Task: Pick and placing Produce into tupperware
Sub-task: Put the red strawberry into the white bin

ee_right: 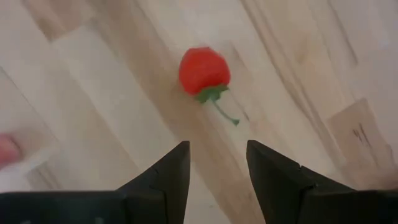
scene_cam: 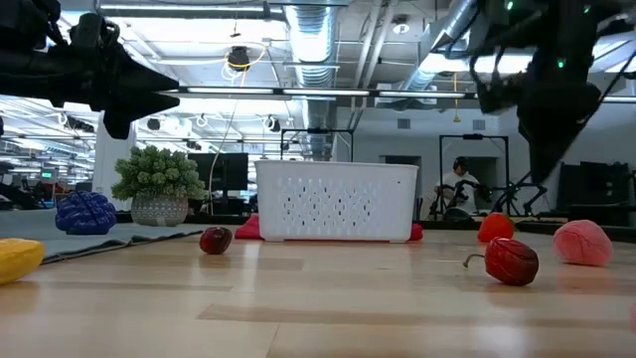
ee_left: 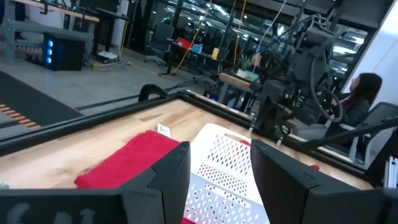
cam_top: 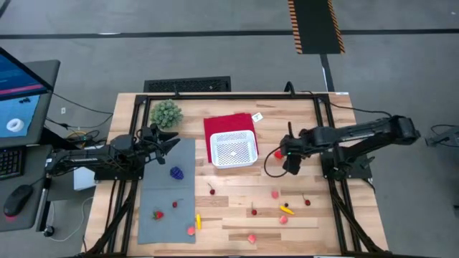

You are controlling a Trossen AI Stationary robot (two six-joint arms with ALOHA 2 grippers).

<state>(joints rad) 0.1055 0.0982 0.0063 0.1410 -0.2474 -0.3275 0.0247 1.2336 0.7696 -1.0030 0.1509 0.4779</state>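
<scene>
1. The tupperware is partly hidden behind the left gripper's dark fingers and cut off by the left wrist view's lower edge.
2. A pale pink object at the right wrist view's edge is cut off and too blurred to identify.
3. In the high view, some of the scattered produce is too small to name by kind.
4. A yellow piece is cut by the low view's left edge.

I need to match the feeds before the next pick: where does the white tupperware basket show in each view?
High view: white tupperware at table centre, on the red cloth.
Low view: tupperware in the middle, the cloth showing at its base.
Left wrist view: tupperware beyond the left gripper, beside the cloth.
Right wrist view: not in it.
Shared landmark: the red cloth.
</scene>
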